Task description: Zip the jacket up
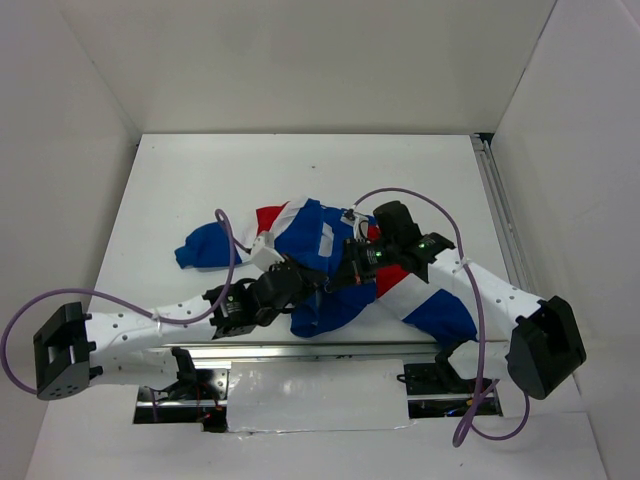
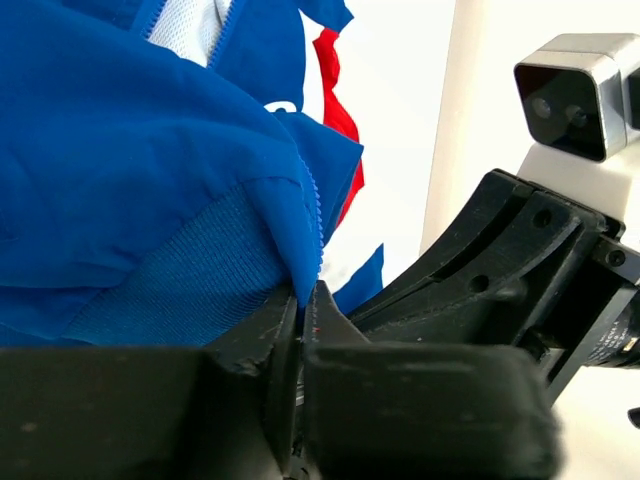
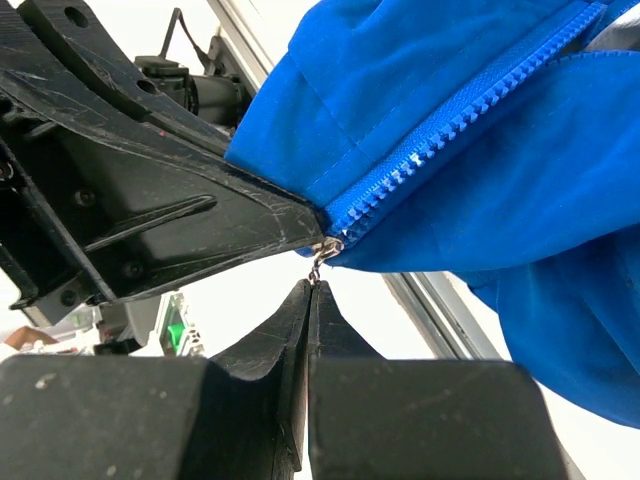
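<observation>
The blue jacket [image 1: 310, 225] with red and white panels lies crumpled on the white table [image 1: 180, 180], between my two arms. My left gripper [image 1: 318, 283] is shut on the jacket's bottom hem edge beside the zipper teeth; in the left wrist view the blue fabric [image 2: 130, 150] enters the closed jaws [image 2: 303, 295]. My right gripper [image 1: 345, 275] sits right against it. In the right wrist view it [image 3: 311, 290] is shut on the small metal zipper pull [image 3: 322, 258] at the low end of the blue zipper [image 3: 450, 130]. The left gripper's finger [image 3: 180, 200] touches that spot.
A metal rail [image 1: 500, 210] runs along the table's right edge. White walls enclose the table on three sides. The right wrist's camera [image 2: 575, 90] and arm body fill the right of the left wrist view. Cables loop over both arms.
</observation>
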